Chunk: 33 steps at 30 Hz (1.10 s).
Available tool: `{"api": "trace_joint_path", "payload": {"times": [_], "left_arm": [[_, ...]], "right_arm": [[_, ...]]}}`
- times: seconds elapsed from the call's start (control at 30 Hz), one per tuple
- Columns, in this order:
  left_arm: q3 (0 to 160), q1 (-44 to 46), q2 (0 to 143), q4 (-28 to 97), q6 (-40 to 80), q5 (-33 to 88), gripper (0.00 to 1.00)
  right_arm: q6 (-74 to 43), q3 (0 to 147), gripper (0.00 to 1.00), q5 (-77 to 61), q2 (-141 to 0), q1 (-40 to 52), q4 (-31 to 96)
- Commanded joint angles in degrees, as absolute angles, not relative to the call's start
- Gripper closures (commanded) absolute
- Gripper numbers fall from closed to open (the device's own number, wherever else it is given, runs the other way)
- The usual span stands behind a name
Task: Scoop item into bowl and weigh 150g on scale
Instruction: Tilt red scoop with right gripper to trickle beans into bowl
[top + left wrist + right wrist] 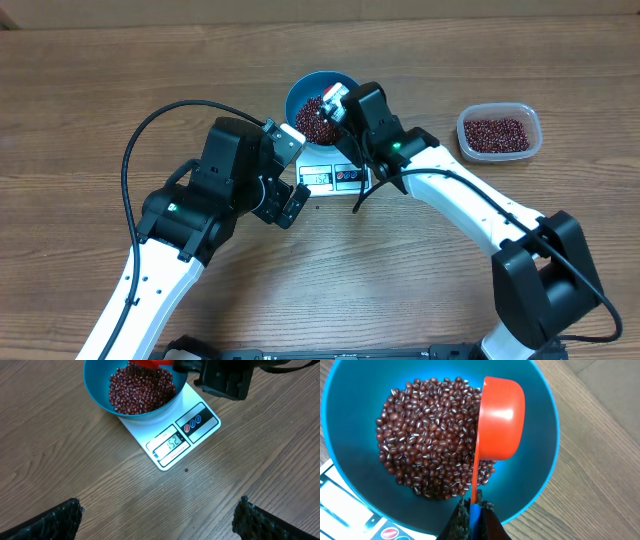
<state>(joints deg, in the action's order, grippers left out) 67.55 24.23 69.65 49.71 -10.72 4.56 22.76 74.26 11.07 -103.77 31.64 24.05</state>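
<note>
The blue bowl (305, 88) stands on the white scale (322, 180) and holds a heap of red-brown beans (312, 122). In the right wrist view my right gripper (476, 506) is shut on the handle of a red scoop (501, 420). The scoop is tipped on its side over the beans (427, 442), inside the bowl (537, 477). My left gripper (160, 515) hangs open over bare table in front of the scale (202, 430), its pads (60, 520) wide apart. The scale's display (171, 445) shows digits that look like 152.
A clear plastic tub (498, 132) with more beans sits at the right, apart from the scale. A black cable (150, 125) loops over the table left of the left arm. One stray bean (186, 470) lies in front of the scale.
</note>
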Motion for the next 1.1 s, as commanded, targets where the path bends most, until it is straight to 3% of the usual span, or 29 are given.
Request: {"api": "trace_joint_path", "payload": {"times": [0.0, 1.07], "left_arm": [[68.9, 23.9, 69.1, 49.5, -11.6, 5.6, 0.01], [68.9, 23.9, 69.1, 49.5, -11.6, 5.6, 0.0]], "right_arm": [[23.1, 76.1, 0.96, 10.9, -104.9, 31.8, 23.7], [22.5, 76.1, 0.96, 4.7, -106.5, 31.8, 24.6]]}}
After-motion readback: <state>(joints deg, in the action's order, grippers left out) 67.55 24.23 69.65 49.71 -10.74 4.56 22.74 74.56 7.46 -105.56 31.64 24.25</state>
